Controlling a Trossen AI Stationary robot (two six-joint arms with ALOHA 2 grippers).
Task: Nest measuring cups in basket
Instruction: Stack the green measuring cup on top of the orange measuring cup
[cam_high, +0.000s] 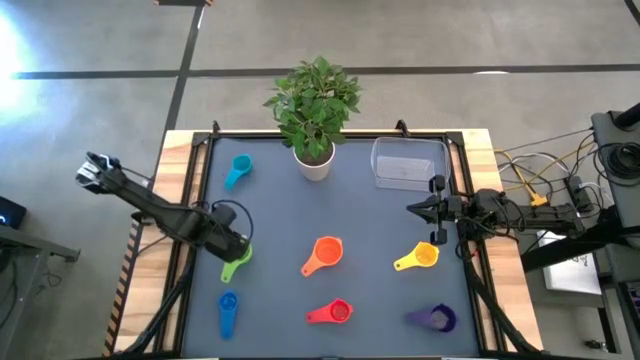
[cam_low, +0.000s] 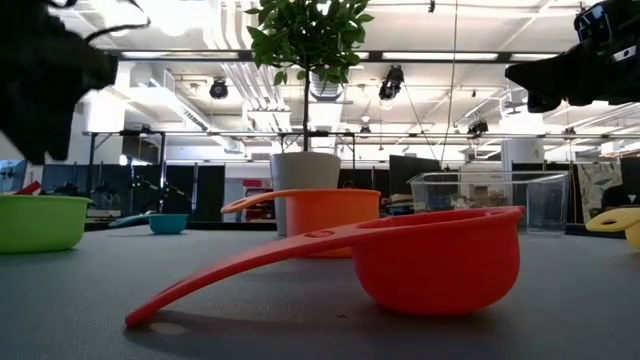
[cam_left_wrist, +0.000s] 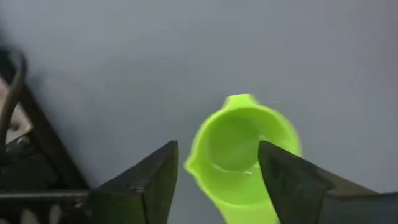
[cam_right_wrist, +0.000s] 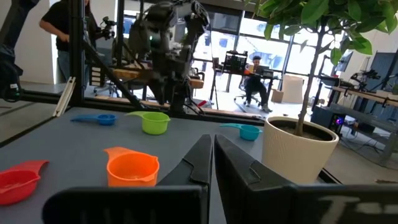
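The green cup (cam_high: 238, 262) is lying on the mat near the left edge, and the left gripper (cam_left_wrist: 217, 171) is hanging right over it with its fingers spread wide — released, nothing grasped as yet, and in the left wrist view the cup is sitting off to the right, partly behind the right finger. Around it the other cups are lying scattered and well apart: the light blue cup (cam_high: 238, 170) toward the back left, the dark blue cup (cam_high: 228, 311) at the front left, the orange cup (cam_high: 324, 254) mid-table, the red cup (cam_high: 333, 313) in front of it, the yellow cup (cam_high: 420, 258) to the right and the purple cup (cam_high: 436, 318) at the front right. The basket (cam_high: 407, 161) is sitting at the back right just beside the white plant pot (cam_high: 314, 160), and it is showing no cup inside — so, judging by this, none of the nesting is done and all seven cups are waiting to be moved. The right gripper (cam_high: 416, 209) is hovering above the mat between the basket and the yellow cup, its fingers pressed together on nothing.
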